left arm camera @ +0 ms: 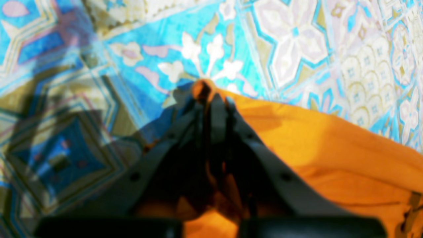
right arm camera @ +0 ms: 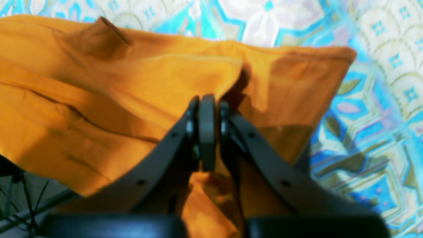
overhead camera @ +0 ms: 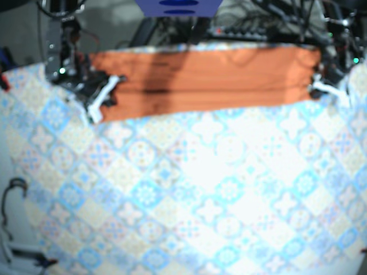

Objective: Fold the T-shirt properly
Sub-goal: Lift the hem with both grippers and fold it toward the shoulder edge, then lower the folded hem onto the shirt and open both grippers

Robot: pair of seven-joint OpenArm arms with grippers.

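Left gripper (left arm camera: 211,96) is closed to a narrow slit, with a corner of the orange T-shirt (left arm camera: 330,148) pinched between its fingertips (a small nub of cloth protrudes just past the tips). Right gripper (right arm camera: 207,99) is likewise closed, its fingers pressed together on the opposite end of the garment, where the cloth is drawn up into a ridge at the tips.

The step in hand is judged to be the carrying of a held band of cloth into its next fold. For a clean result, both ends are to be moved together, at equal height and pace, so that the span between the grippers is taut without being stretched. The long edge should be laid square to the pattern of the tablecloth (overhead camera: 200,200) before either grip is released. Release is advised only once the cloth lies flat beneath the fingertips, since a corner let go early is likely to spring back.

The T-shirt is seen from above as a long, narrow band spanning from one gripper to the other. It appears already doubled lengthwise, and a crease line runs along it between the grippers. Slack wrinkles are visible beside the right gripper, on the side facing the left gripper, and a shadow crosses the band nearer the right gripper.
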